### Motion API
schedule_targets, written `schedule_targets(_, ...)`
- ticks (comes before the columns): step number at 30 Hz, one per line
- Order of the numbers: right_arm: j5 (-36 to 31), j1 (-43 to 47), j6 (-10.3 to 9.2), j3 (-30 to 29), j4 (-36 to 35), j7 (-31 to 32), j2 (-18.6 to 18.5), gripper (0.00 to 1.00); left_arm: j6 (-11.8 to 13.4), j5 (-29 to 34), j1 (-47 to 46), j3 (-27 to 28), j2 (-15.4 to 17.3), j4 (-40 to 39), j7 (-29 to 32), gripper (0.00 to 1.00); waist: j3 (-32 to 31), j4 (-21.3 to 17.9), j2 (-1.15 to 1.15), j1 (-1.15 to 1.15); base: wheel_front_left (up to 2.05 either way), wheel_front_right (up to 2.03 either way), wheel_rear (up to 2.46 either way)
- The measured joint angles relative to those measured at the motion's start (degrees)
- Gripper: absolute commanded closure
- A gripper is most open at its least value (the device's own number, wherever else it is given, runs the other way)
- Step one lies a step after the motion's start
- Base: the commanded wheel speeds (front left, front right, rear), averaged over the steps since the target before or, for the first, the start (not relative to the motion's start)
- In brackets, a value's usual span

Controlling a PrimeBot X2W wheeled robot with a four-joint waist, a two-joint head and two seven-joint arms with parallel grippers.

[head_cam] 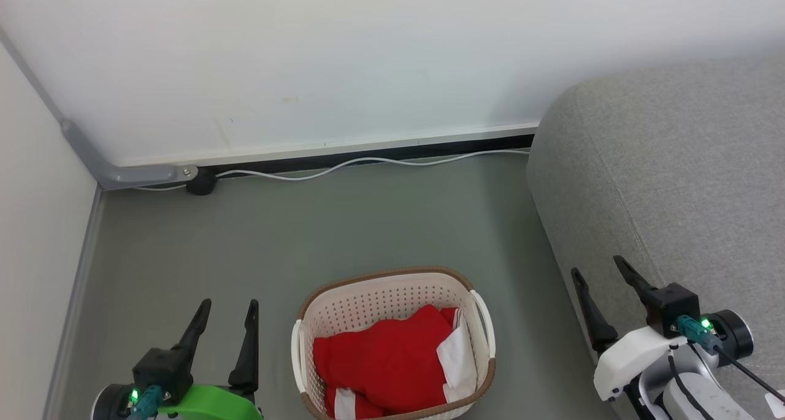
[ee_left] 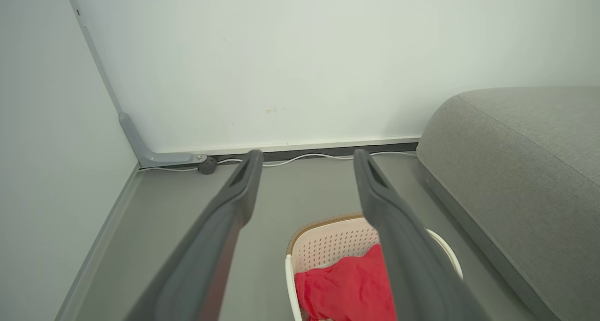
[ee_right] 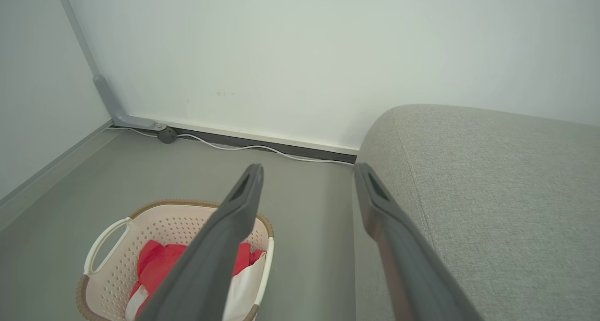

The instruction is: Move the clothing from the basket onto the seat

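One basket (head_cam: 368,303), red clothing (head_cam: 386,358) inside, grey seat (head_cam: 674,162) near

We log: walls (head_cam: 368,52) plain white | floor (head_cam: 276,236) grey | white cable (head_cam: 288,177) along dark skirting (head_cam: 466,146) | grey conduit (head_cam: 141,176) in corner

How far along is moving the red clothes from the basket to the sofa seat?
Nothing done yet: the red clothing lies in the basket on the floor; the grey seat shows none. Nothing in hand: left gripper and right gripper have jaws open, empty. The whole transfer remains.
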Motion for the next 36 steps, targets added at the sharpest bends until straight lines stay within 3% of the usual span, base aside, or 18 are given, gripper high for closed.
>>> schedule_targets(14,-0.5,-0.4,0.0,-0.7,-2.3,0.0,0.0,0.0,-0.5,0.0,0.0,1.0,-0.3,-0.7,0.0,0.0,3.3,-0.1,0.0,0.0,0.0,0.0,0.0)
schedule_targets(36,-3.1,-9.1,-0.01,-5.0,-6.6,-0.1,0.0,0.0,-1.8,0.4,-11.7,-1.0,-0.7,-1.5,0.4,0.0,19.7,-0.1,0.0,0.0,0.0,0.0,0.0)
